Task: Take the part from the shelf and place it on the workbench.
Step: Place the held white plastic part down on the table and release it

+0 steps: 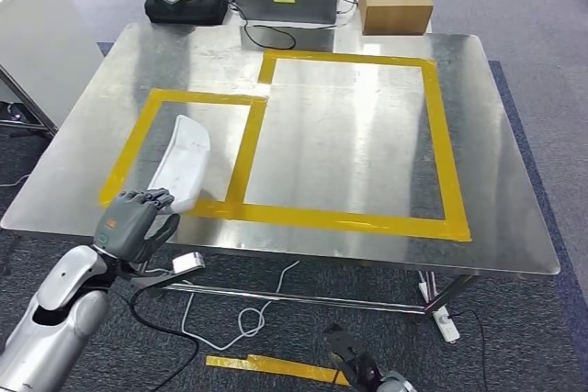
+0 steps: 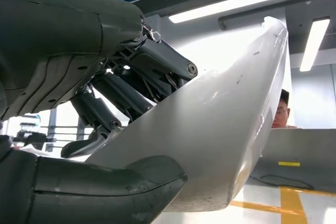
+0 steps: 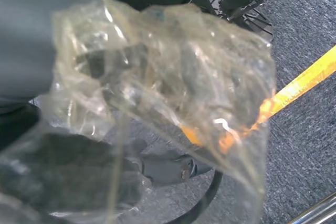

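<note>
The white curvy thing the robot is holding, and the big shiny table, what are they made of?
The white part in the left hand looks like smooth moulded plastic: glossy, curved, with small scuffs. The workbench top looks like brushed sheet metal, probably steel, since it mirrors the ceiling lights. The yellow lines on it look like stuck-on tape.

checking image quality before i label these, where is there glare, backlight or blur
Head view: sharp, with pale streaks of ceiling-light glare across the steel workbench. Left wrist view: bright ceiling strip lights behind leave the left hand dark, though the curved white plastic part stays readable. Right wrist view: a crinkled clear plastic film close to the lens blurs what lies behind it.
</note>
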Motion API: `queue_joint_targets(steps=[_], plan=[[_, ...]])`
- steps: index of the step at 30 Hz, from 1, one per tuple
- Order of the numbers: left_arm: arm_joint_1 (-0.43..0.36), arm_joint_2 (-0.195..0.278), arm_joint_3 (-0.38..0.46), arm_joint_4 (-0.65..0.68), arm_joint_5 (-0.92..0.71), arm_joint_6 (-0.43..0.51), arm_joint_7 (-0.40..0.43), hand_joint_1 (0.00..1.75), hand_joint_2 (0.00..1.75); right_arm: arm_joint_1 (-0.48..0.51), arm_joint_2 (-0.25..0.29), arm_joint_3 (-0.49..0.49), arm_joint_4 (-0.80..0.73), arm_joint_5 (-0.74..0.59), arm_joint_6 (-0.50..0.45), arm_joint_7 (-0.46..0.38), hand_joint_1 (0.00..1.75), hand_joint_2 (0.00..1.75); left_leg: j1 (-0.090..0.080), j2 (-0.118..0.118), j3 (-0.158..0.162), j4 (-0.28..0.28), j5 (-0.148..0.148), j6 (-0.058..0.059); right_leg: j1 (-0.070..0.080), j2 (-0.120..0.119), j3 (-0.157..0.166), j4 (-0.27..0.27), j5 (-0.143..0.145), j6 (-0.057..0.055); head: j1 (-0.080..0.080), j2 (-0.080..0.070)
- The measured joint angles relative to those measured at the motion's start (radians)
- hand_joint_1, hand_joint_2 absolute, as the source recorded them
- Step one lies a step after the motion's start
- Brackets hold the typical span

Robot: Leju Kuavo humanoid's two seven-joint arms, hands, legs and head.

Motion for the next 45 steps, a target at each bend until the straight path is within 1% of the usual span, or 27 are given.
queue_joint_targets(steps=[7, 16, 21, 25, 28, 32, 37, 45], plan=[[-0.010, -0.008, -0.013, 0.030, 0.034, -0.017, 0.003, 1.75, 1.75, -0.005, 0.000, 0.010, 0.002, 0.000, 0.007, -0.003, 0.00, 0.00, 0.000, 0.000, -0.001, 0.000, 0.000, 0.000, 0.000, 0.000, -0.001, 0.000, 0.000, 0.000, 0.000, 0.000], [-0.004, -0.029, -0.027, 0.122, 0.003, -0.056, 0.064, 1.75, 1.75, -0.009, 0.002, 0.024, 0.002, -0.008, 0.016, -0.007, 0.00, 0.00, 0.000, 0.000, -0.001, 0.000, 0.000, 0.000, 0.000, 0.000, 0.000, 0.000, 0.000, 0.000, 0.000, 0.000], [0.003, -0.031, -0.029, 0.160, -0.013, -0.091, 0.078, 1.75, 1.75, -0.010, 0.003, 0.028, 0.002, -0.015, 0.017, -0.006, 0.00, 0.00, 0.000, 0.000, -0.001, 0.000, 0.000, 0.000, 0.000, 0.000, 0.000, 0.000, 0.000, 0.000, 0.000, 0.000], [0.007, -0.034, -0.033, 0.180, -0.023, -0.106, 0.083, 0.00, 1.75, -0.011, 0.003, 0.033, 0.002, -0.017, 0.017, -0.004, 0.00, 0.00, 0.000, 0.000, -0.001, 0.000, 0.000, 0.000, 0.000, 0.000, 0.000, 0.000, 0.000, 0.000, 0.000, 0.000], [0.019, -0.036, -0.033, 0.191, -0.026, -0.109, 0.088, 0.00, 1.75, -0.010, 0.003, 0.034, 0.002, -0.019, 0.017, -0.001, 0.00, 0.00, 0.000, 0.000, -0.001, 0.000, 0.000, 0.000, 0.000, 0.000, 0.000, 0.000, 0.000, 0.000, 0.000, 0.000], [0.024, -0.038, -0.031, 0.196, -0.014, -0.099, 0.086, 0.00, 0.00, -0.011, 0.003, 0.038, 0.002, -0.022, 0.017, 0.001, 0.00, 0.00, 0.000, 0.000, -0.001, 0.000, 0.000, 0.000, 0.000, -0.001, 0.000, 0.000, 0.000, 0.000, 0.000, 0.000], [0.028, -0.048, -0.012, 0.192, 0.027, -0.081, 0.070, 0.00, 0.00, -0.009, 0.003, 0.041, 0.002, -0.029, 0.015, 0.003, 0.00, 0.00, 0.000, 0.000, -0.001, 0.000, 0.000, 0.000, 0.000, 0.000, 0.000, 0.000, 0.000, 0.000, 0.000, 0.000], [0.034, -0.063, 0.008, 0.148, 0.067, -0.062, 0.047, 0.00, 0.00, -0.006, 0.003, 0.041, 0.002, -0.034, 0.012, 0.005, 0.00, 0.00, 0.000, 0.000, -0.001, 0.000, 0.000, 0.000, 0.000, 0.000, 0.000, 0.000, 0.000, 0.000, 0.000, 0.000]])
